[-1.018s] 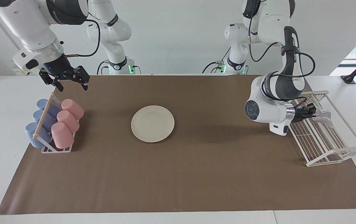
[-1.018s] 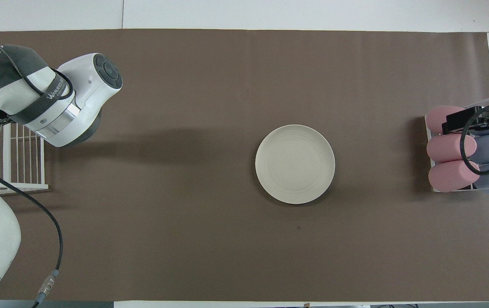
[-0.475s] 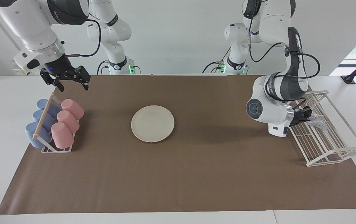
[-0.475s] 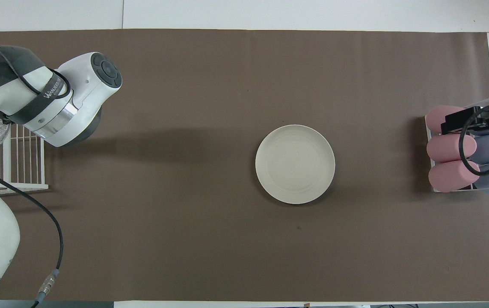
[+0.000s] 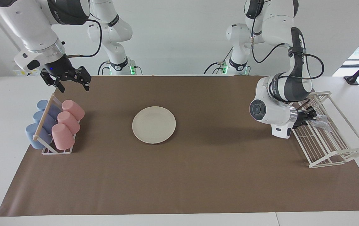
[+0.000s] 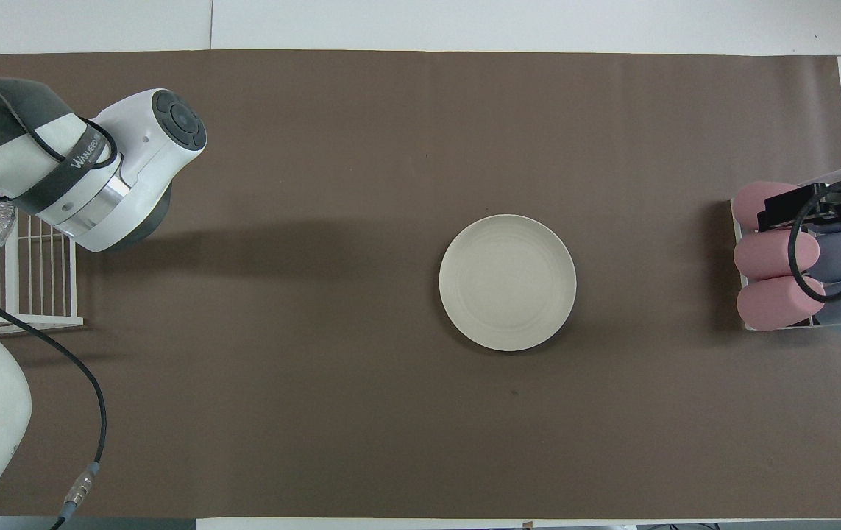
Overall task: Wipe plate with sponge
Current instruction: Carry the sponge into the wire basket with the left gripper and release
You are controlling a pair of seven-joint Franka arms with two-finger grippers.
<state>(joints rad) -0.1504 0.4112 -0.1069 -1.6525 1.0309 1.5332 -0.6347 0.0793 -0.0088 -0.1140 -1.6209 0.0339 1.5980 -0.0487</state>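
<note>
Left gripper [image 5: 312, 115]: level, low over the white wire rack [image 5: 330, 150] at the left arm's end of the table. My fingertips point at the sponge [image 5: 322, 121], which lies on the rack's wires right at their tips. The fingers are over half open and still opening; I cannot tell whether they touch it.

Right gripper [image 5: 69, 82]: waiting, fingers spread wide, holding nothing, over the mat edge by the cup rack [image 5: 52, 148].

Plate [image 5: 154, 125]: flat at mid-mat, well apart from both.

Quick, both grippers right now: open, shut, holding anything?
Left gripper: at the sponge in the wire rack; over half open and still opening; whether it holds anything cannot be told.
Right gripper: open, empty, waiting above the cup rack.
</note>
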